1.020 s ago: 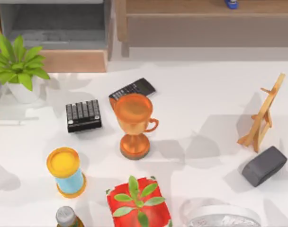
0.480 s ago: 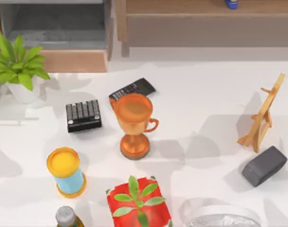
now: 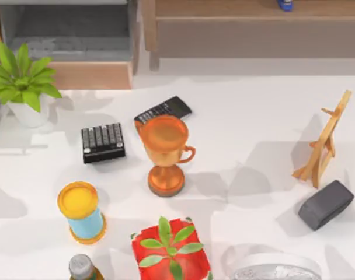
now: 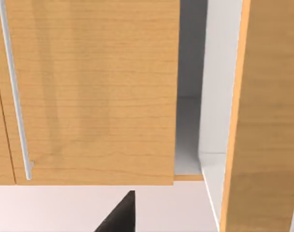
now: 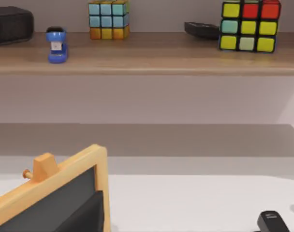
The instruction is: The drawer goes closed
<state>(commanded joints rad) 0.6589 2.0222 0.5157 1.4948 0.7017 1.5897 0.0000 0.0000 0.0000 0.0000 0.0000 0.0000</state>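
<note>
The drawer (image 3: 72, 46) stands pulled out at the table's back left in the top view, showing its grey inner walls and speckled floor. Its plain tan front panel (image 3: 90, 74) faces the table. In the left wrist view, a dark part of my left gripper (image 4: 120, 215) sits low before a wooden panel (image 4: 94, 92) with a silver bar handle (image 4: 14, 96). A dark part of my right gripper (image 5: 84, 217) lies beside a small wooden-framed chalkboard (image 5: 55, 188).
A potted plant (image 3: 23, 81) stands just in front of the drawer's left end. A black keypad (image 3: 103, 142), calculator (image 3: 163, 109), orange trophy (image 3: 164, 151) and yellow-lidded can (image 3: 80, 211) crowd the middle. A wooden easel (image 3: 324, 140) and grey block (image 3: 326, 204) are on the right.
Shadows on the table's front left have shifted slightly. The drawer and the objects have not moved.
</note>
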